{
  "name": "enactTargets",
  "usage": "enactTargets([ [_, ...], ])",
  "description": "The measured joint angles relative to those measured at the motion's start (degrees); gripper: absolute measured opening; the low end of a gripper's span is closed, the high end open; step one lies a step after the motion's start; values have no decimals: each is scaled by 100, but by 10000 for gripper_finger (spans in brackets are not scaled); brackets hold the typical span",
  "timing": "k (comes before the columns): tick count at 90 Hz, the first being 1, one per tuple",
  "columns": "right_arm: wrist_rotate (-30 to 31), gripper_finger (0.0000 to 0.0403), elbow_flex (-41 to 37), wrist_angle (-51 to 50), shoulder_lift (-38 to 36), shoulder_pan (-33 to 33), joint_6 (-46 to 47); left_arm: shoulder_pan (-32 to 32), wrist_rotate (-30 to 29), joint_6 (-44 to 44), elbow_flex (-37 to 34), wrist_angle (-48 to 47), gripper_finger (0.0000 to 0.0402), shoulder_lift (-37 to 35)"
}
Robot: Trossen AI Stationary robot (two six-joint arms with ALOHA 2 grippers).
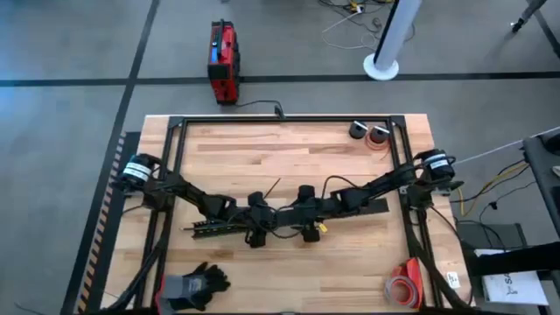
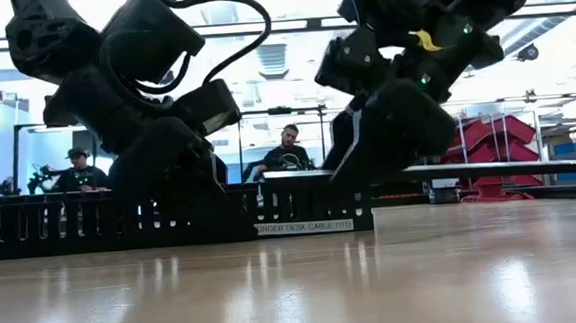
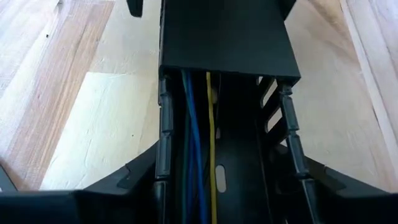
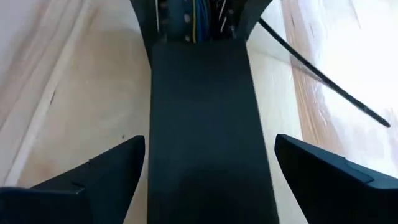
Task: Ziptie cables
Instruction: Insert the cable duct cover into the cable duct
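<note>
A long black slotted cable duct (image 1: 350, 208) lies across the middle of the table. The cables (image 3: 198, 137), thin blue and yellow wires, run along inside its open channel and pass under a black cover (image 3: 224, 37). My left gripper (image 3: 230, 186) is open over the open channel, one finger outside each comb wall. My right gripper (image 4: 211, 168) is open over the covered stretch (image 4: 205, 124), its fingers standing a little off both sides. In the high view the two grippers (image 1: 256, 223) (image 1: 306, 220) stand close together. A thin black strip (image 4: 323, 74) lies on the wood beside the duct. My left gripper points down at the duct, its fingers (image 3: 140, 180) lying along the outer faces of the two comb walls (image 3: 163, 149). I cannot tell whether they touch the walls. The duct rests flat on the table.
A black metal frame (image 1: 289, 120) borders the table. Black gloves (image 1: 197, 284) lie at the near left, tape rolls (image 1: 404, 289) at the near right, and small round objects (image 1: 369, 133) at the far right. People sit in the room beyond the table (image 2: 287, 146).
</note>
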Motion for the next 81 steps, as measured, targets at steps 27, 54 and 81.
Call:
enactTargets([
  [27, -149, 348, 26, 62, -94, -4, 11, 4, 2, 11, 0, 0, 235, 0],
  [54, -180, 298, 28, 67, -94, -110, 130, -2, 0, 15, 0, 1, 237, 0],
  [81, -297, 218, 28, 54, -101, -114, 93, -31, -22, 38, 0, 3, 230, 0],
])
